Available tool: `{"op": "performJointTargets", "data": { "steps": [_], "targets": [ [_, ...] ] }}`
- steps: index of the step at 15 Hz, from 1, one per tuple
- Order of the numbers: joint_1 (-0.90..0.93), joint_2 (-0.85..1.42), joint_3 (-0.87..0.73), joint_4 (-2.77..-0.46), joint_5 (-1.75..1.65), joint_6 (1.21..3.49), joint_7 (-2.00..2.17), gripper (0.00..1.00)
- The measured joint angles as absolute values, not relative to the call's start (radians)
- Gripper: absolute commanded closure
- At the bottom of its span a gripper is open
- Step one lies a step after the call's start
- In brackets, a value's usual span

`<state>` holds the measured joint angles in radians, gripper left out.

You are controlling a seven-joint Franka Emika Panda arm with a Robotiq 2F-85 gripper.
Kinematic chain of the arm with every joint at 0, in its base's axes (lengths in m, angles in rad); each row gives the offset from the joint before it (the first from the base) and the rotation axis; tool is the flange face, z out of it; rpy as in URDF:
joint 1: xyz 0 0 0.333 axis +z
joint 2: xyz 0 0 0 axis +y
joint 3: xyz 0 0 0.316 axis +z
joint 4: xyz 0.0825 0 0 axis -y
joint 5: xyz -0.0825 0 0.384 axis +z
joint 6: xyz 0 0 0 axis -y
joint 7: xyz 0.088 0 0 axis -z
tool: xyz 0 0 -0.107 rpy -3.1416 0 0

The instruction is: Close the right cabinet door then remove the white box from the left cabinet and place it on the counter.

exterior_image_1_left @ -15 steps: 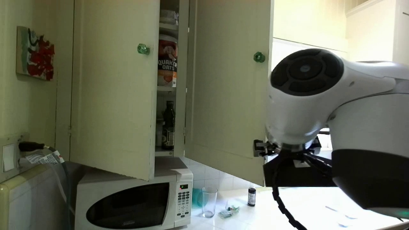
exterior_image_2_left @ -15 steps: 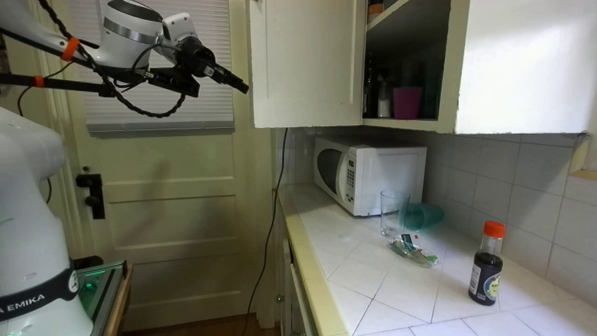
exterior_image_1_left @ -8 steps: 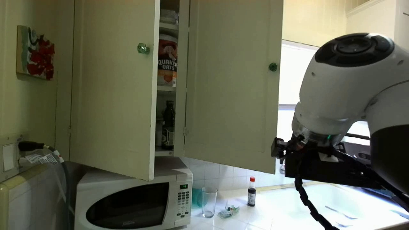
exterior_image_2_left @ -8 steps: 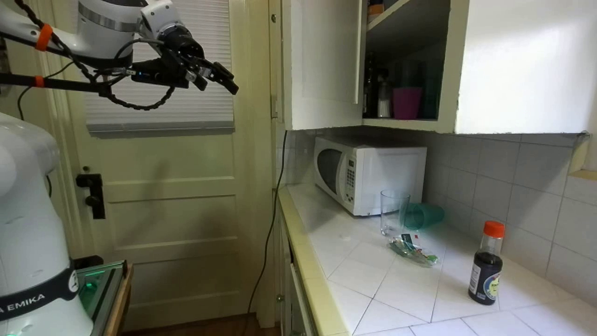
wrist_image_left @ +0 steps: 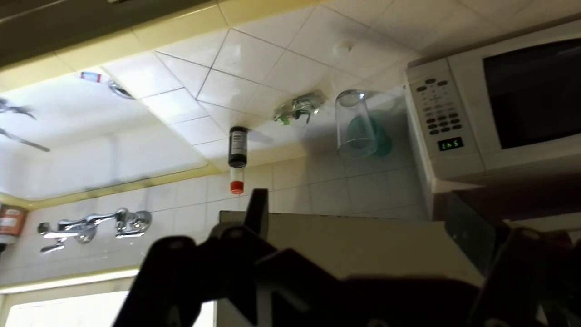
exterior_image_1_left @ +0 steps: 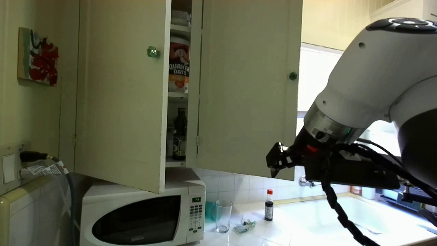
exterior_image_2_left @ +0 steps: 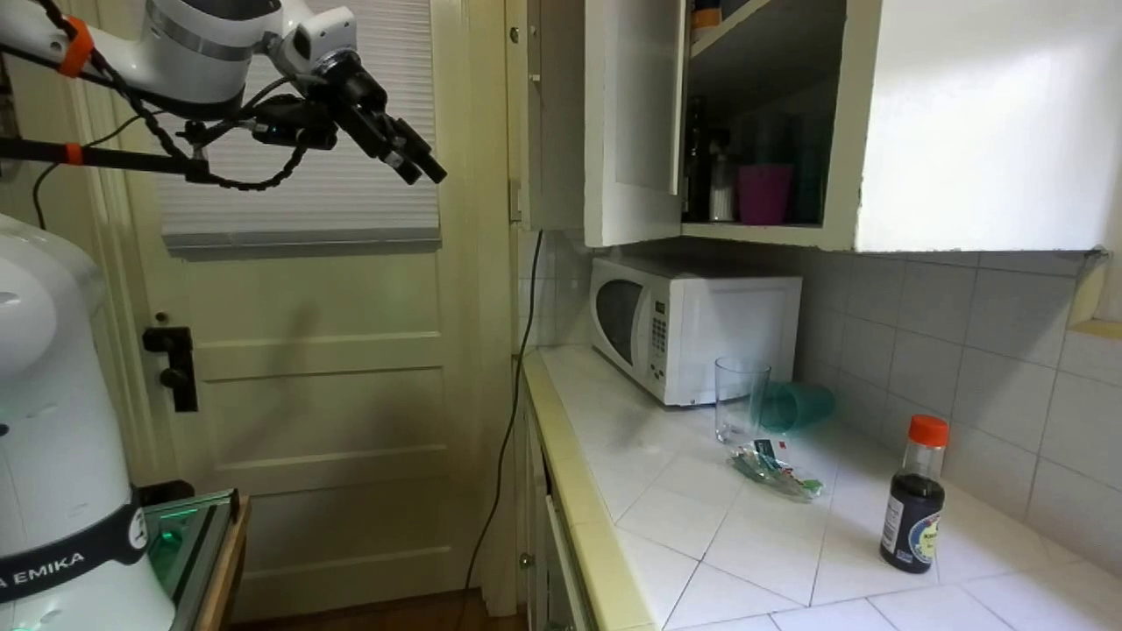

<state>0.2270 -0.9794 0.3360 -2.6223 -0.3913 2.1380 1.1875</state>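
The right cabinet door [exterior_image_1_left: 249, 89] is a cream panel with a green knob, standing partly open; in an exterior view its edge [exterior_image_2_left: 633, 131] stands out from the cabinet. The left cabinet [exterior_image_1_left: 179, 96] has its door [exterior_image_1_left: 119, 95] ajar, showing an oats canister and dark bottle through the gap. The white box is out of view or hidden. My gripper [exterior_image_1_left: 276, 160] is open and empty in front of the right door's lower outer corner; an exterior view shows it [exterior_image_2_left: 425, 171] apart from the door. In the wrist view the door panel lies beyond the open fingers [wrist_image_left: 363, 222]. The counter [exterior_image_2_left: 666, 535] is white tile.
A white microwave [exterior_image_2_left: 732, 342] stands under the cabinets. On the counter are a clear glass [exterior_image_2_left: 736, 412], a teal cup [exterior_image_2_left: 805, 406], a plastic packet [exterior_image_2_left: 776, 473] and a red-capped bottle [exterior_image_2_left: 913, 526]. A sink [exterior_image_1_left: 327, 213] with a faucet [wrist_image_left: 100, 225] lies beside them.
The right cabinet door has swung inward, toward shut. My gripper has moved back off the door's outer edge and tilted downward. The left cabinet's door has not moved.
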Motion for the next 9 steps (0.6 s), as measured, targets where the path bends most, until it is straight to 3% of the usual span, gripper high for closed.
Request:
{"op": "performJointTargets", "data": {
  "steps": [9],
  "targets": [
    [0.092,-0.977,0.375,-2.599,-0.371,2.154,1.150,0.00]
  ]
}}
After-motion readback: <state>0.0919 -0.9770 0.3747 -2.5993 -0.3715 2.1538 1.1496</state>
